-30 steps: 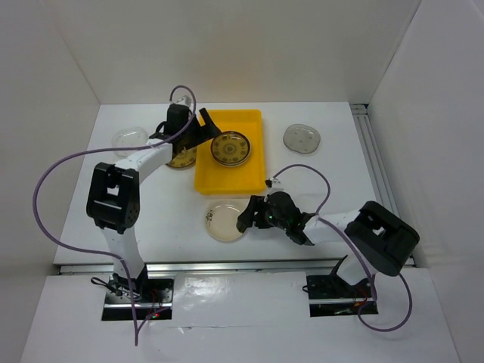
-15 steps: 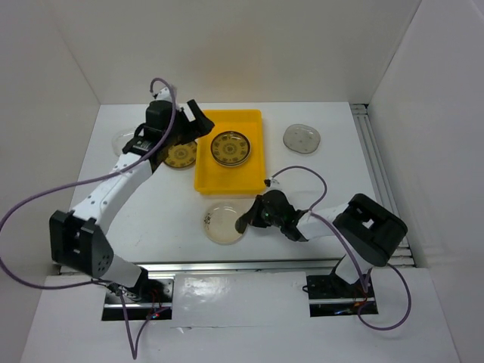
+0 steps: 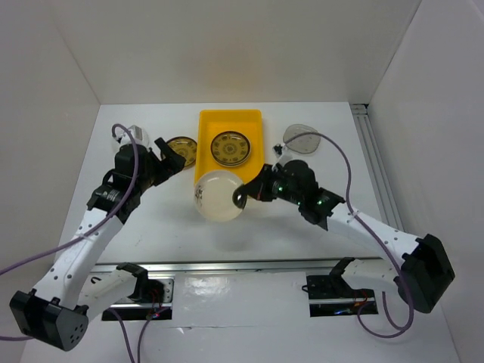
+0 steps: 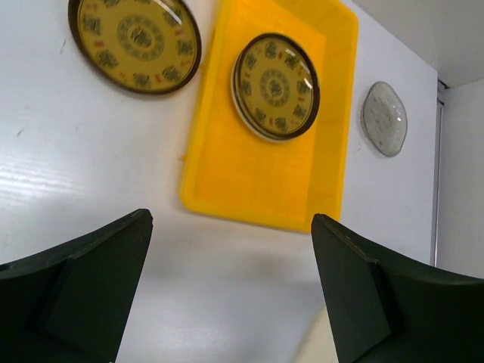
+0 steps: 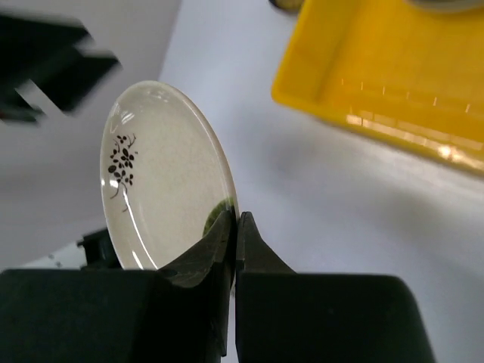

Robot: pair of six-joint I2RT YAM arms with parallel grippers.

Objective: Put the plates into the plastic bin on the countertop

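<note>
**Cream plate pinched on edge, just short of the yellow bin**

The right claw (image 3: 242, 197) is pressed together on the rim of a cream plate (image 3: 218, 195), holding it in the air at the near end of the yellow bin (image 3: 253, 125). From overhead the plate reads as a pale disc with a small dark mark on one side. The right wrist camera shows that the cream plate (image 5: 162, 181) is held at a tilt, glossy, with a small black sprig (image 5: 121, 159) painted on its face and a dark patch where the right claw (image 5: 234, 246) bites the edge. The same view shows the bin's smooth plastic wall (image 5: 393, 68) catching the light.

The left claw (image 3: 170, 155) is spread wide over the white table (image 3: 151, 219), left of the bin and gripping nothing. Between its dark fingers (image 4: 83, 287), the left wrist camera shows detail the top view blurs. A round plate with a gold pattern and dark rim (image 4: 274, 85) lies flat in the far part of the shallow rectangular bin (image 4: 257, 181). A matching gold plate (image 4: 134, 41) sits on the table just left of it, and a wavy glassy plate (image 4: 384, 119) lies well to the right.
</note>
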